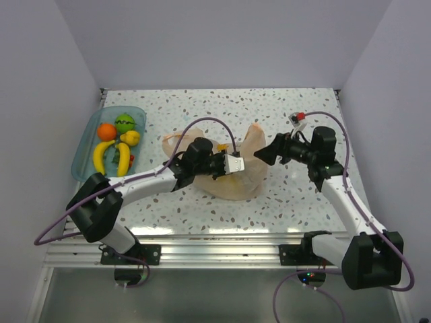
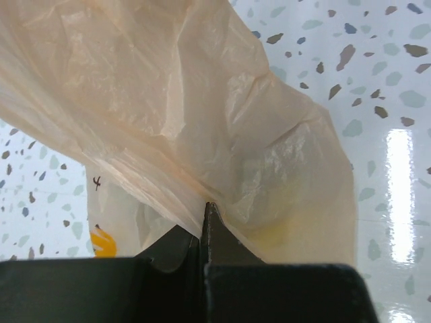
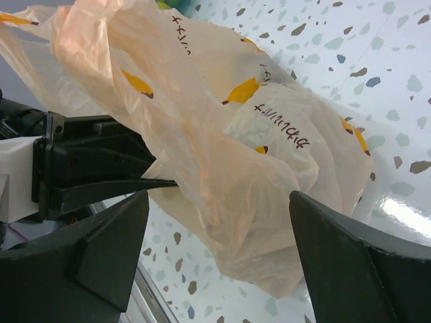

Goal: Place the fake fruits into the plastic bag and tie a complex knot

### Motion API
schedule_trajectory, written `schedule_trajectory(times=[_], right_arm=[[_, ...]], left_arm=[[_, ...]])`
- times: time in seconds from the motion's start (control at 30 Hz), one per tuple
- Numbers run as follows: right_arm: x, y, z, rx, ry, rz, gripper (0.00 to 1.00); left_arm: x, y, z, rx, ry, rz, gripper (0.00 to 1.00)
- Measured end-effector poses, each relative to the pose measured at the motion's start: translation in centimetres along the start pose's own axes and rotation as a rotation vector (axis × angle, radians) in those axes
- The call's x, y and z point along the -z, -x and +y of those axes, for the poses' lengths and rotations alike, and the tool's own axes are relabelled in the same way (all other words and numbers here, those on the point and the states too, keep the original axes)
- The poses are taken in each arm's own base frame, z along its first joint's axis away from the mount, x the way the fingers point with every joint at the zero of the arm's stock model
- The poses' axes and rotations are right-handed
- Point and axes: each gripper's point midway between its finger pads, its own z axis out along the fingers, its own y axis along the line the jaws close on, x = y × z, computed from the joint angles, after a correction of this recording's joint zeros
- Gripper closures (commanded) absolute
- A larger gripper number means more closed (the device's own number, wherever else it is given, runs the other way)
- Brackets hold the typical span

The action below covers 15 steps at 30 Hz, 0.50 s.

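The bag [image 1: 237, 182] lies crumpled in the middle of the table [image 1: 296, 108], with one flap standing up toward the far side. The left tool [image 1: 236, 163] is closed, pinching a fold of the bag's film. The right tool [image 1: 260, 156] is wide open just beside the raised flap, its fingers [image 3: 108, 249] either side of the bag, holding nothing. The fruits [image 1: 116, 141] sit in the tray [image 1: 85, 145] at the left, well apart from the bag.
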Motion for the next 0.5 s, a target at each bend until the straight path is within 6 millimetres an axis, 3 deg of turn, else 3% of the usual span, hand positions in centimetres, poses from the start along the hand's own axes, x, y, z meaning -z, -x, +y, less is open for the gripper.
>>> schedule_trajectory(times=[0.13, 0.5], right_arm=[[-0.3, -0.6, 0.0, 0.002, -0.001, -0.021, 0.04], [-2.5, 0.6, 1.4, -0.015, 0.023, -0.091, 0.03]], left_arm=[[0.0, 0.1, -1.0, 0.02, -0.045, -0.011, 1.0], [-0.1, 1.0, -1.1, 0.015, -0.061, -0.034, 1.0]])
